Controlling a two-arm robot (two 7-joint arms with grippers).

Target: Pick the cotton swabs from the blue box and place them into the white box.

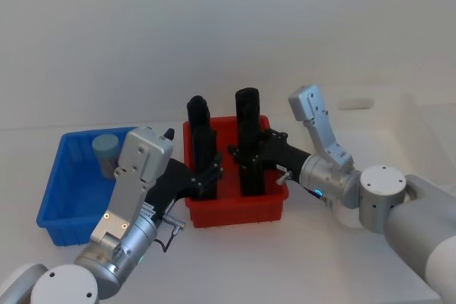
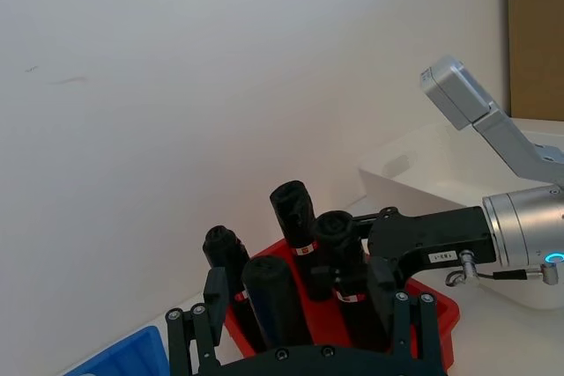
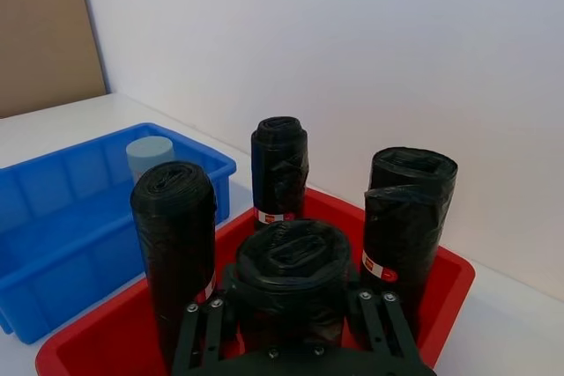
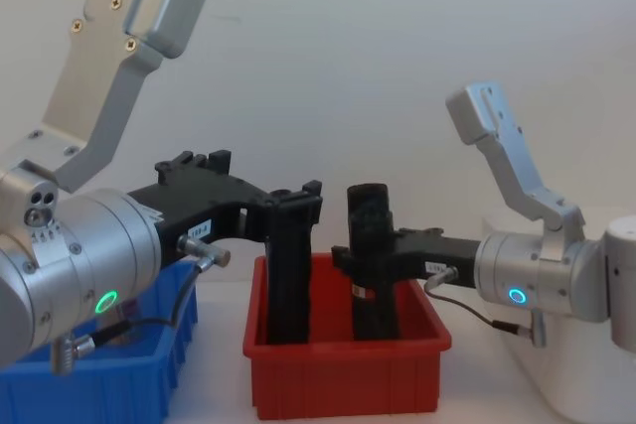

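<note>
One jar of cotton swabs to be seen, pale blue lid up, upright in the far part of the blue box at the left end of the surface. Well apart from both sets of jaws, with the blue box's wall and the red bin's near wall between. Left gripper reaching in over the red bin, just right of the blue box, at the left black roll; jaws spread, a finger on either side of the upright rolls in the left wrist view, contact with them impossible to judge. Right gripper coming in from the other side over the same red bin, jaws closing on the right black roll, which fills the gap between the fingers in the right wrist view. Swab jar lying beyond and to the left of these rolls, touched by neither gripper. White box standing at the right end of the surface, behind the right arm, away from the jar.
</note>
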